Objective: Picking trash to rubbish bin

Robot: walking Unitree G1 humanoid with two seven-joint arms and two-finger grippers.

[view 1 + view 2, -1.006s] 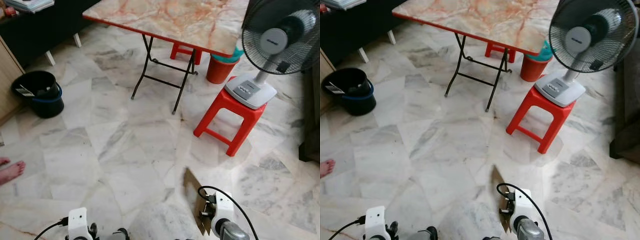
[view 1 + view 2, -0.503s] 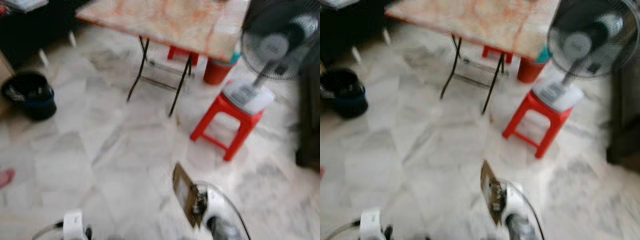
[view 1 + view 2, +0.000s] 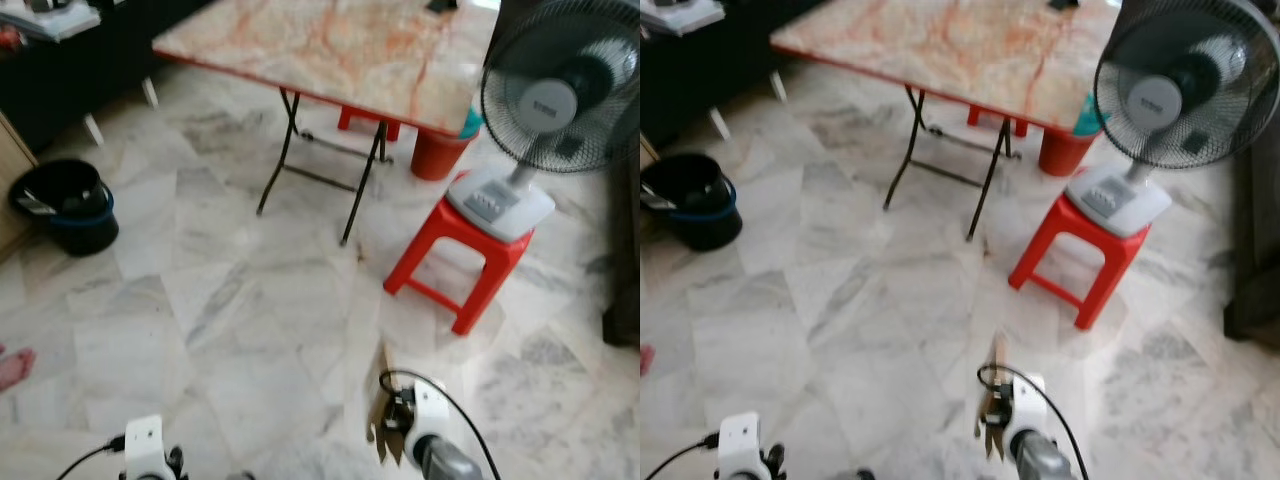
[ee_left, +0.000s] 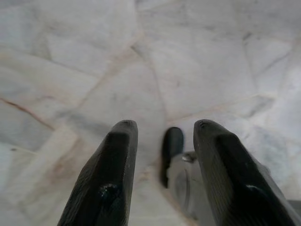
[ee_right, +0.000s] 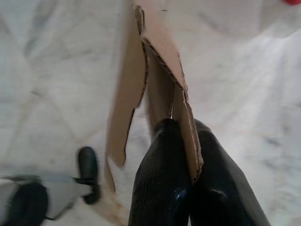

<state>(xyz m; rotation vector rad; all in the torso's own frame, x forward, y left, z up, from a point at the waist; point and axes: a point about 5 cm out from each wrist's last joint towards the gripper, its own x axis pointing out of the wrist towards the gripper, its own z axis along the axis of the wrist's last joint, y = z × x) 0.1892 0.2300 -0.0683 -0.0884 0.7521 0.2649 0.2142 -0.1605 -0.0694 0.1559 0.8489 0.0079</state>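
A torn piece of brown cardboard is pinched between the two black fingers of my right gripper, which is shut on it. In the eye views that cardboard stands edge-on just ahead of my right wrist at the bottom centre. A black bucket-like bin with a blue band stands on the floor at the far left. My left gripper hangs low over the marble floor, its fingers apart and nothing between them.
A folding table with a marble-patterned top stands ahead. A red stool carries a fan at the right. An orange bucket sits behind it. A person's bare foot is at the left edge.
The camera has shifted and was blurred while moving. The cardboard in my right gripper has turned from slanted to nearly edge-on. The bin sits slightly lower in view.
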